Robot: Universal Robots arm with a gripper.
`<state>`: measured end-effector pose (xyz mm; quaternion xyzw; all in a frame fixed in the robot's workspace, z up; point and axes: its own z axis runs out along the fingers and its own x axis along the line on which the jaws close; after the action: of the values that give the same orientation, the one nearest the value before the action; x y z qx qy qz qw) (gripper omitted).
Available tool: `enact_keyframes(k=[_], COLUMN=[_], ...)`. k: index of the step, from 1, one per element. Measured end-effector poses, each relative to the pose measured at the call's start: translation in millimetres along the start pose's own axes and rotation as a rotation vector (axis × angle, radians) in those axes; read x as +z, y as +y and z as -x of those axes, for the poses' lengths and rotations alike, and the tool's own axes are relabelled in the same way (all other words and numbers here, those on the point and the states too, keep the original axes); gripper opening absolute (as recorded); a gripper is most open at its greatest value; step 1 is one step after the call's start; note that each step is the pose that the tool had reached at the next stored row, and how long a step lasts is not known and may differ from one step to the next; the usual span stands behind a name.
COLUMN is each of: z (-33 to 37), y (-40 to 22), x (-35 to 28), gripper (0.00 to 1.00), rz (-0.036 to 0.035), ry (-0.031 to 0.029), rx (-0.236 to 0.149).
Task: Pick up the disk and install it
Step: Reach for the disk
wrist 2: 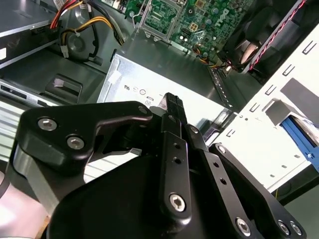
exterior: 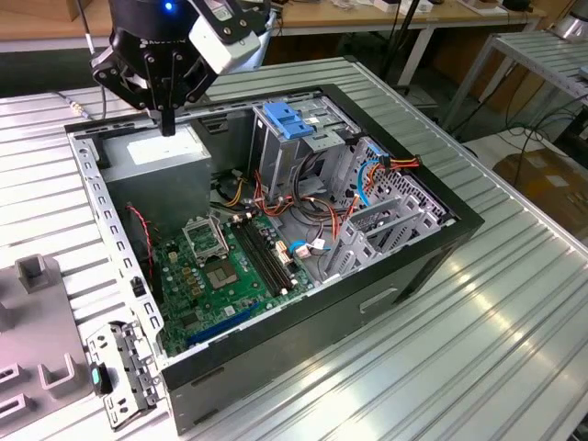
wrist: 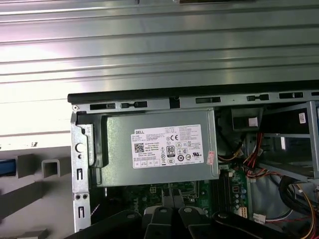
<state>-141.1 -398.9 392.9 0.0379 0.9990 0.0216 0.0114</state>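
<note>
My gripper (exterior: pixel 167 127) hangs shut and empty just above the grey power supply (exterior: pixel 152 154) in the far corner of the open computer case (exterior: pixel 367 303). Its black fingertips (wrist 2: pixel 172 102) are pressed together, and they also show over the motherboard's edge in the first wrist view (wrist: pixel 172 195). In both wrist views a bright blue strip sticks up from a pale holder beside the case. It looks like the edge of the disk (wrist: pixel 6 168), (wrist 2: pixel 298 135). The rest of the disk is cut off, and it lies well apart from the gripper.
A light-blue ribbed plate (exterior: pixel 289 119) lies on top of the drive cage (exterior: pixel 303 156). The green motherboard (exterior: pixel 220 266) and loose cables (exterior: pixel 367 179) fill the case floor. A grey slotted fixture (exterior: pixel 37 322) sits at the exterior view's left on the ribbed metal table (exterior: pixel 478 349).
</note>
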Motion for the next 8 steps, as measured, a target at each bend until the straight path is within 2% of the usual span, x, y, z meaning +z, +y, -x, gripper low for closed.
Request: enact_keyframes(k=[8], z=[-5.4], y=[-0.4], x=[0.2], gripper=[0.11], rz=[-0.0002], ry=[0.0038], rx=[0.0])
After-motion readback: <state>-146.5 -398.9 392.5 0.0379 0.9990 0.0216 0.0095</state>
